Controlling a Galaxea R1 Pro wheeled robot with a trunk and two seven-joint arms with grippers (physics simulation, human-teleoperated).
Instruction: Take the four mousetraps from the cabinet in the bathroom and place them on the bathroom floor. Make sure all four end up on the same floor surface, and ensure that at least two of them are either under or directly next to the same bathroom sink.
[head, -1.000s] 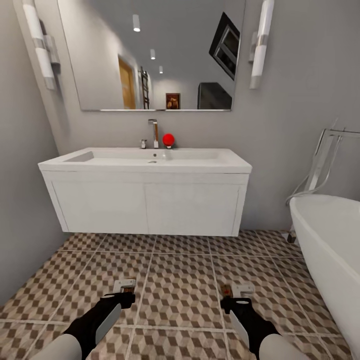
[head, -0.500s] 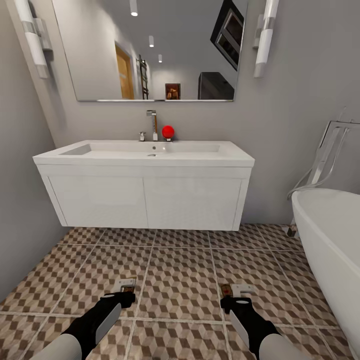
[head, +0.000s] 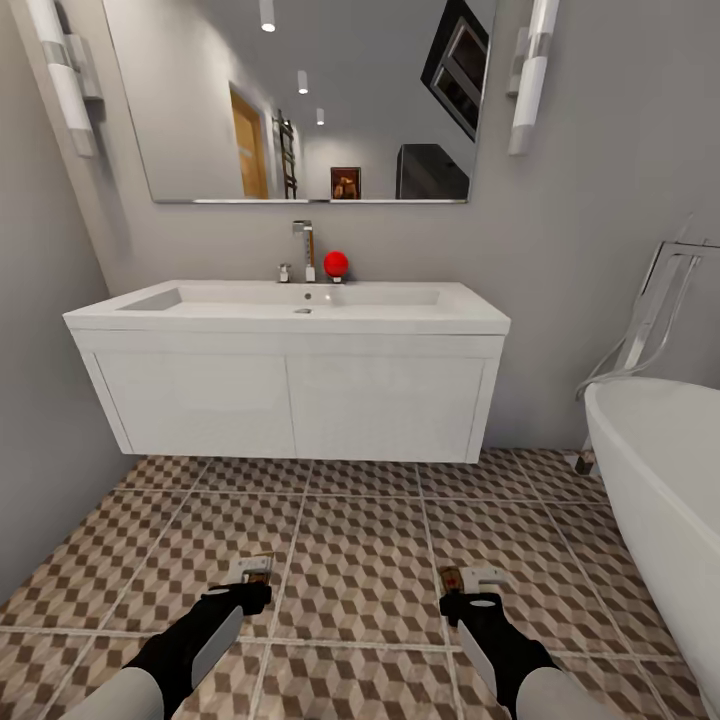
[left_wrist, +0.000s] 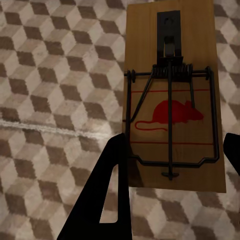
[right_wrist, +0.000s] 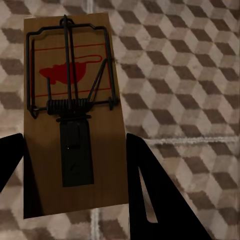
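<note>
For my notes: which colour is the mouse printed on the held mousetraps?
Red, on both mousetraps; the left wrist view shows it best.

sink (head: 290, 305) on wall-hung unit (head: 290, 400), ahead, above floor (head: 360, 540) | mirror (head: 300, 100) above sink | bathtub (head: 660, 480) right | left gripper (head: 243, 592) and right gripper (head: 466, 596) near, each with a mousetrap (left_wrist: 172, 100) (right_wrist: 72, 115) between fingers
</note>
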